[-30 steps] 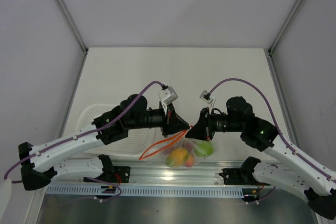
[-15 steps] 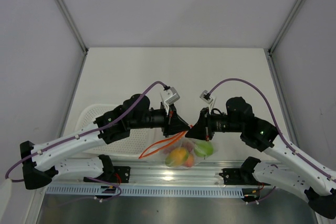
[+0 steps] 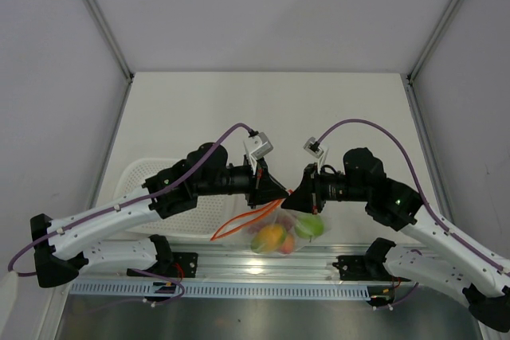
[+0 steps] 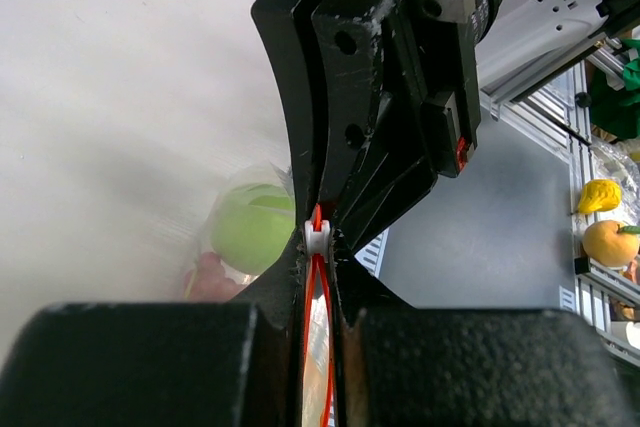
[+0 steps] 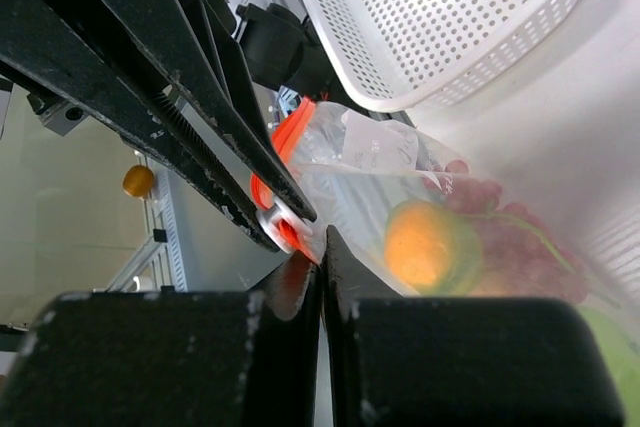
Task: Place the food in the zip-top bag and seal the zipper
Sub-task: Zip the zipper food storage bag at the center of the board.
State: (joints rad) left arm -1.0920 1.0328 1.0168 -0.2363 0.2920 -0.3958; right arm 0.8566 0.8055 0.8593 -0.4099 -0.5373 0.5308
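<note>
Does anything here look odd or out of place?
The zipper sags out in a loose orange loop left of the zip-top bag, not straight along its mouth. The fruit is inside; nothing has spilled.

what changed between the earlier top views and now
The left gripper barely moved. Nothing was taken or released: both sets of jaws stay shut on the zipper. The zip-top bag with the toy fruit inside and the white basket stayed put.
</note>
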